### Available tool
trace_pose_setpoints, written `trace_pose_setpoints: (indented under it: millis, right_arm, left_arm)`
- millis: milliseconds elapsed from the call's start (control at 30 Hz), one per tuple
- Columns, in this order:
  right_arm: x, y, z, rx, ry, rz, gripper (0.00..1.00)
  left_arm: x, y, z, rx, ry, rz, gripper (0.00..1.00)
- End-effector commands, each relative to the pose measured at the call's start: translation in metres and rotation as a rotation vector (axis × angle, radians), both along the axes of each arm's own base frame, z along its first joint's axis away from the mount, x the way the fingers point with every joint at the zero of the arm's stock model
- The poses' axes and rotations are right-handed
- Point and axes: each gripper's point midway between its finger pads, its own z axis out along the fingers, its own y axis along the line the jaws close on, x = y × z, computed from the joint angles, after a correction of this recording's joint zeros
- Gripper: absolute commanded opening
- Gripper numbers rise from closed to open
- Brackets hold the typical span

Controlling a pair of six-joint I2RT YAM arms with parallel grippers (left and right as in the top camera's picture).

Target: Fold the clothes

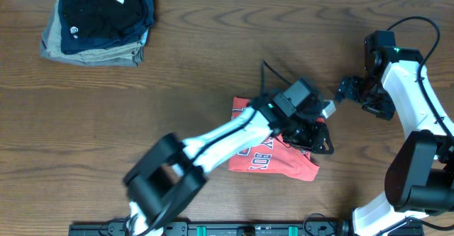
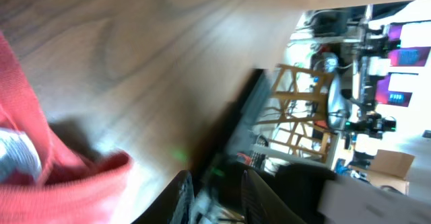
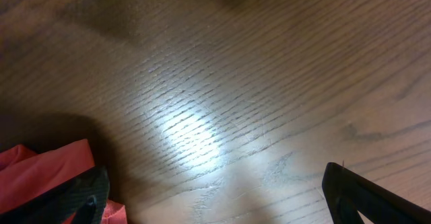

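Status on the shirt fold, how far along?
Done: the coral-red T-shirt is bunched into a compact, partly folded shape. In hand: the left gripper sits over its right edge; grip unclear. The right gripper is open over the bare table, off the cloth. Left: edges look uneven, so likely another fold and squaring up.

Your left arm (image 1: 227,131) hides the middle of the shirt (image 1: 284,165), so you get only part of the lettering. The left wrist view is blurred throughout, and there the left fingers (image 2: 262,197) and the shirt (image 2: 40,150) run off the edges. The right fingers (image 3: 367,198) are cropped at the bottom, and only a corner of the shirt (image 3: 47,170) shows
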Motion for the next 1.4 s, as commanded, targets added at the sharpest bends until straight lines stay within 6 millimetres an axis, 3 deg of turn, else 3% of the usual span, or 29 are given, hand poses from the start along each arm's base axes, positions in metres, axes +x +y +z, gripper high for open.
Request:
trace_pose_setpoints:
  millis: [0,133,233,400,633,767,900,1033,1200,1300,1367]
  right_arm:
    - [0.0,-0.002,0.0,-0.002,0.003,0.007,0.99]
    - [0.0,-0.002,0.0,-0.002,0.003,0.007,0.99]
    - [0.0,-0.002,0.0,-0.002,0.003,0.007,0.99]
    - [0.0,-0.002,0.0,-0.002,0.003,0.007,0.99]
    - [0.0,-0.002,0.0,-0.002,0.003,0.007,0.99]
    - [0.0,-0.002,0.0,-0.002,0.003,0.007,0.99]
    - [0.0,-0.002,0.0,-0.002,0.003,0.007,0.99]
    - [0.0,-0.002,0.0,-0.002,0.003,0.007,0.99]
    - [0.0,-0.002,0.0,-0.002,0.003,0.007,0.99]
    - [0.0,-0.002,0.0,-0.002,0.003,0.007,0.99]
    - [0.0,-0.002,0.0,-0.002,0.003,0.007,0.99]
  left_arm:
    - [0.017,0.026,0.033,-0.003,-0.032,0.068,0.27]
    - [0.042,0.085,-0.001,0.272,-0.076,0.198,0.27]
    - [0.039,0.113,-0.034,0.445,-0.066,0.232,0.27]
    - [0.015,0.116,-0.073,0.523,-0.003,0.197,0.27]
    - [-0.012,0.092,-0.119,0.553,0.053,0.176,0.27]
    - [-0.036,0.074,-0.129,0.537,0.079,0.108,0.27]
    - [-0.056,0.063,-0.129,0.532,0.064,0.062,0.27]
    - [-0.058,0.06,-0.117,0.507,0.048,0.056,0.27]
    - [-0.045,0.063,-0.082,0.436,0.003,0.076,0.27]
    - [-0.032,0.073,-0.055,0.395,-0.033,0.098,0.28]
    - [-0.022,0.085,-0.038,0.376,-0.048,0.124,0.34]
